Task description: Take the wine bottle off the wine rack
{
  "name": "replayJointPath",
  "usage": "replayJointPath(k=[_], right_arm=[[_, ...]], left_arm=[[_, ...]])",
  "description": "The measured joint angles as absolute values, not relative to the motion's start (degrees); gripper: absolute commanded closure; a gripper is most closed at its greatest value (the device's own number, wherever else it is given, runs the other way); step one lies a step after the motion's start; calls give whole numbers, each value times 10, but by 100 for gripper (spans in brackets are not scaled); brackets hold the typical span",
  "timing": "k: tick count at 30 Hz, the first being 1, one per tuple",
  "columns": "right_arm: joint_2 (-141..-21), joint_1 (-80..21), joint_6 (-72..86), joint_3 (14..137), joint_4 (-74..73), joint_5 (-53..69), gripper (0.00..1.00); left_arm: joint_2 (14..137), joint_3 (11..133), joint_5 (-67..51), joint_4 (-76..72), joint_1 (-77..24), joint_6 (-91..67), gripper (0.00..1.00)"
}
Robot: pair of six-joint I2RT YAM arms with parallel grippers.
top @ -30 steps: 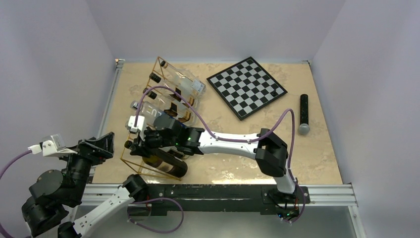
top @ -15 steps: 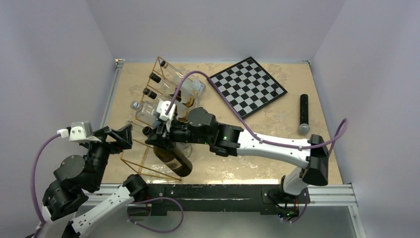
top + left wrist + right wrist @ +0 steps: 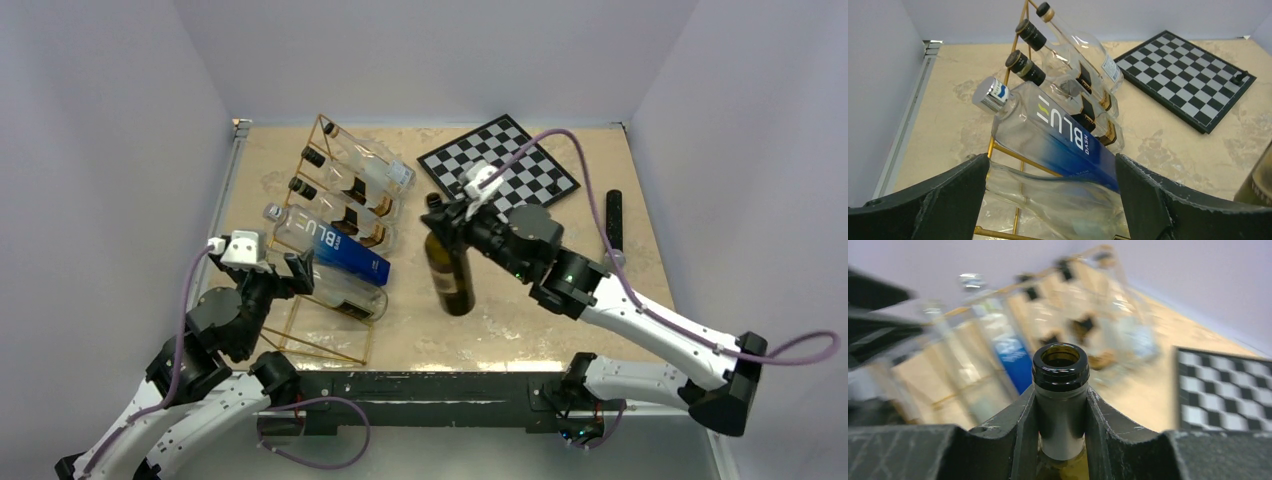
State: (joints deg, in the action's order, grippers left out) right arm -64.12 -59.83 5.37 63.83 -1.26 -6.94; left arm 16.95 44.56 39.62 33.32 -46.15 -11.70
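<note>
Above the table (image 3: 420,340) — right end effector (image 3: 437,215) clamps wine bottle (image 3: 452,275) upright, mouth up

Left end effector (image 3: 287,272) at lower left, fingers spread wide (arm bent low); right end effector (image 3: 443,215), centre frame, clamps the wine bottle (image 3: 452,278).

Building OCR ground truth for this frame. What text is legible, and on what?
"BLUE", small "DASH" beside it: blue-and-clear bottle on the wine rack.
Too small to read: black-and-gold labels on the other clear bottles.
No readable text on the wine bottle in the right gripper.
</note>
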Motion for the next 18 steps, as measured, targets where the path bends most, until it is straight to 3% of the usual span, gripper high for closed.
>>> replayJointPath(k=[7,18], right_arm=[[-557,-386,14,460,93,-119,100],[-624,-123,-2,372,312,-126,100]], left_arm=[[161,426,387,322,-462,-113,1],[154,424,377,317,-462,-113,1]])
